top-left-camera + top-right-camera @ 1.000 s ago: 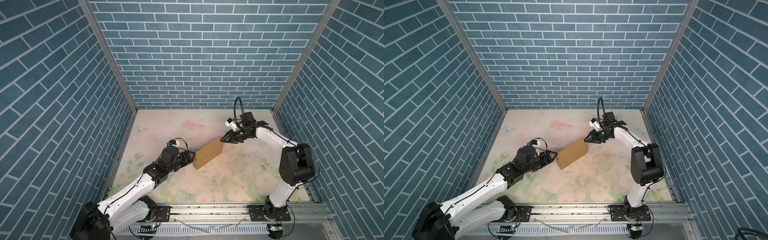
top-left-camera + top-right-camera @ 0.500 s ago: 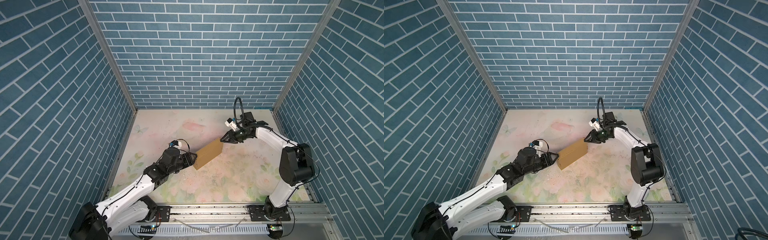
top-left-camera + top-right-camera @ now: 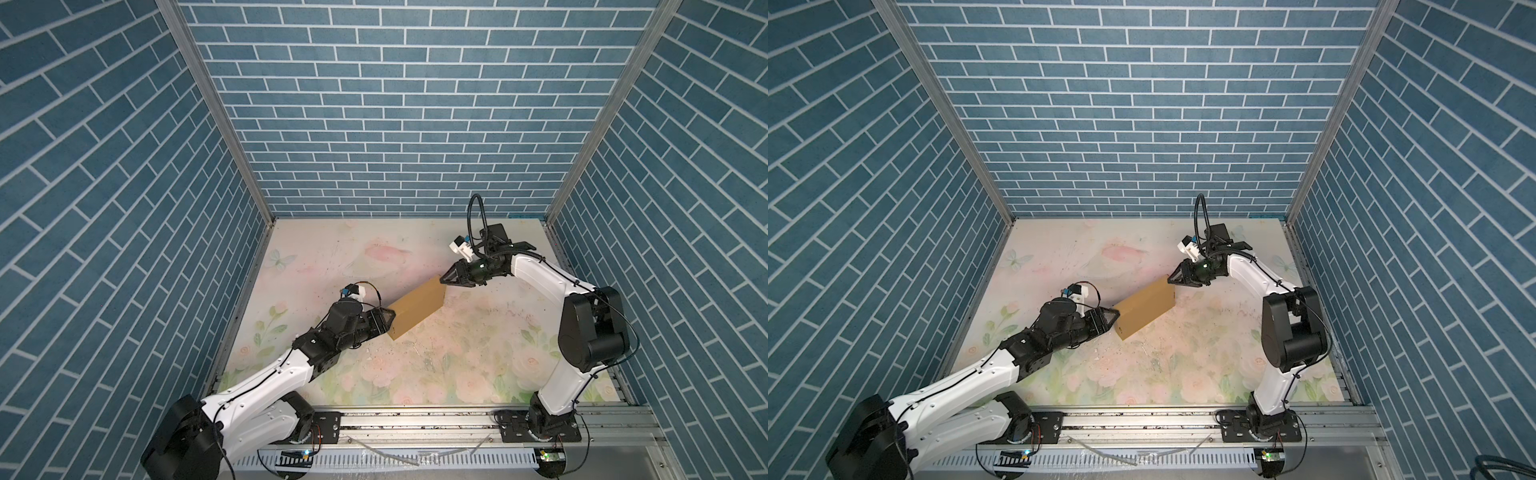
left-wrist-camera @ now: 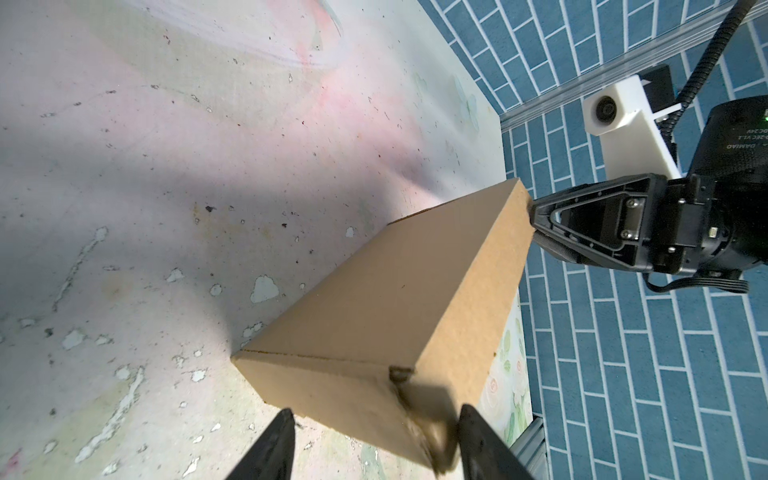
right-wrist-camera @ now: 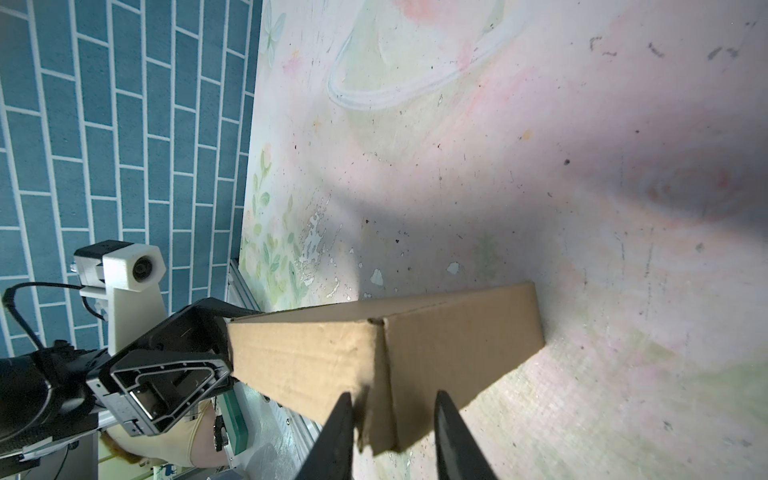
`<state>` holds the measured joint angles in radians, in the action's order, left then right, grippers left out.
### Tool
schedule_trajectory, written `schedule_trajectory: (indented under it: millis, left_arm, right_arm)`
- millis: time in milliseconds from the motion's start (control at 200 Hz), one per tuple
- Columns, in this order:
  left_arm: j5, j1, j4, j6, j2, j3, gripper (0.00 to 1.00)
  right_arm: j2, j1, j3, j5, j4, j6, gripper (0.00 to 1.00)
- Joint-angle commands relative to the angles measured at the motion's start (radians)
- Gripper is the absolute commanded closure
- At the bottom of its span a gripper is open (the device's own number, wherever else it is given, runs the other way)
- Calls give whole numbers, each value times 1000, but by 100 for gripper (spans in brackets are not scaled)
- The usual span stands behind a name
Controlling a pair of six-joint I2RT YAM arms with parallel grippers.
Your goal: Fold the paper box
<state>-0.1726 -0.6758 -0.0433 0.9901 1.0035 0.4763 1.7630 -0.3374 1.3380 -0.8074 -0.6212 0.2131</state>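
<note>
The paper box (image 3: 417, 305) (image 3: 1144, 309) is closed, plain brown, and stands on a long narrow side on the floral table, running diagonally between both arms. In the left wrist view my left gripper (image 4: 376, 424) is open and straddles the box's (image 4: 395, 299) near end. One finger touches a bent corner flap. In both top views it sits at the lower left end (image 3: 390, 322) (image 3: 1116, 320). My right gripper (image 5: 392, 399) is narrowly shut on the box's (image 5: 311, 357) far upper corner, a finger on either side of the corner edge (image 3: 442, 281) (image 3: 1169, 280).
Blue brick walls (image 3: 395, 124) close in the left, back and right sides. A metal rail (image 3: 415, 424) carrying both arm bases runs along the front. The table surface (image 3: 457, 365) is worn, with chipped paint flecks.
My left gripper has stayed at the box's near end, and its jaws have narrowed around it. The box and the right gripper have stayed put.
</note>
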Motion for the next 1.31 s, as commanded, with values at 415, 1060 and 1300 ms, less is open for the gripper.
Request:
schedule_trajectory:
  millis: [415,1060,1300]
  left_arm:
    - [63,-4,144,-26,-8,-45,39]
    - [77,-4,141,-56,69,-8,39]
    - [90,-4,149,-88,144,36,41]
  right_arm:
    - [-10,-8,69,37,-89,-18,71]
    - [-100,-9,-155,30,15,37,82]
    - [-152,-8,-194,39,2,36,81]
